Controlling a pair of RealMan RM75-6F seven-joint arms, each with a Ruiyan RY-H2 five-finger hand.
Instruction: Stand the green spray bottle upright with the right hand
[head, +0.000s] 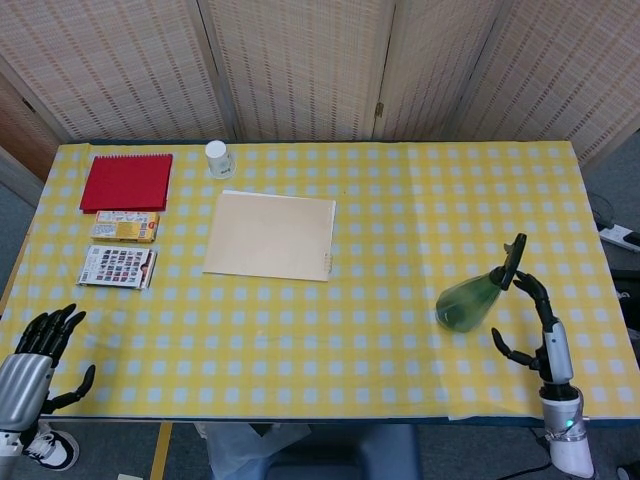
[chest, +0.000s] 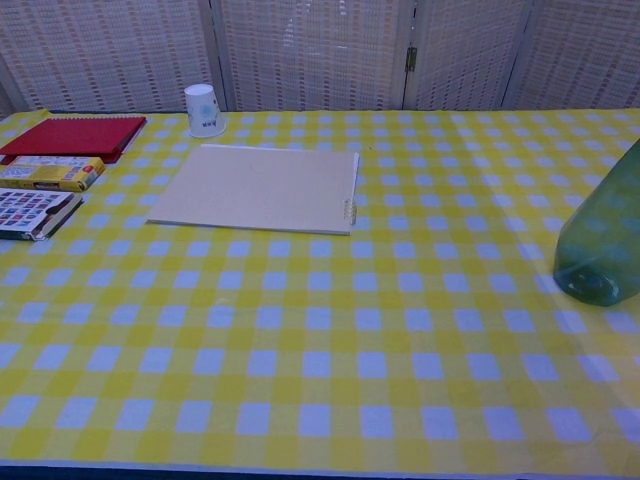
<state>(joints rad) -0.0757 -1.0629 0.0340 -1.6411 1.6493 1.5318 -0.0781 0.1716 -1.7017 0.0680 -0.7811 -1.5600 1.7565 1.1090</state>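
Green spray bottle (head: 468, 301) upright on table — right hand (head: 536, 322) open, just beside.

Green spray bottle (head: 468, 303): translucent glossy plastic, black cap, just left of the right hand (head: 535, 320). Hand: black, hard finish. Tablecloth (head: 380, 250): matt checked cloth. Folder (head: 270, 236): matt paper. Screen (head: 320, 60): woven, rough.

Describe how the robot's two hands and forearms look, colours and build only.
Both hands, left hand and right hand, have slim black jointed fingers on silver-grey metallic wrists. The right forearm turns white lower down and shows a small green light. No sleeves are visible, but a loose black cable runs by the right forearm.
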